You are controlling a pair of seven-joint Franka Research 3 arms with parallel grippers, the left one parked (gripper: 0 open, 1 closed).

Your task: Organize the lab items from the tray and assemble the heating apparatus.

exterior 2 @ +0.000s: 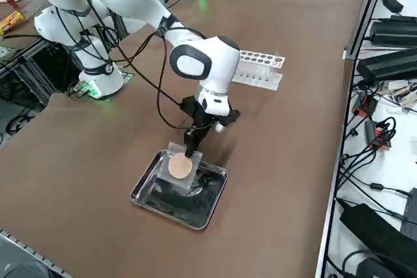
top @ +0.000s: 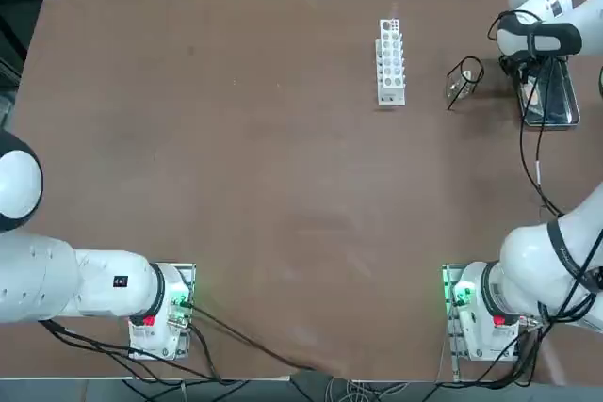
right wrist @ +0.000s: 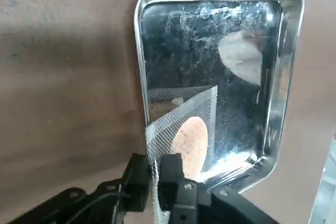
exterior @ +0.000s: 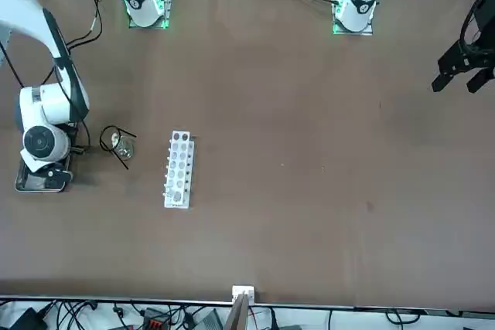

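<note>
Pinched between the right gripper (right wrist: pixel 154 179) fingers is the edge of the mesh (right wrist: pixel 184 132), a grey square with a round tan centre, tilted up over the near end of the tray (right wrist: pixel 140 66), its far corner low over the shiny floor. Beyond the tray, the tripod (top: pixel 464 80) already stands over the little glass burner (top: pixel 459 88), with the white rack (top: pixel 390 60) further off on the same side. So the mesh seems to be the last piece. Next, I'd guess, it needs lifting clear of the tray rim and carrying level to sit on the tripod's ring. Brown tabletop (top: pixel 264 167) all round; cables and gear (exterior 2: pixel 391 30) crowd a side bench.
</note>
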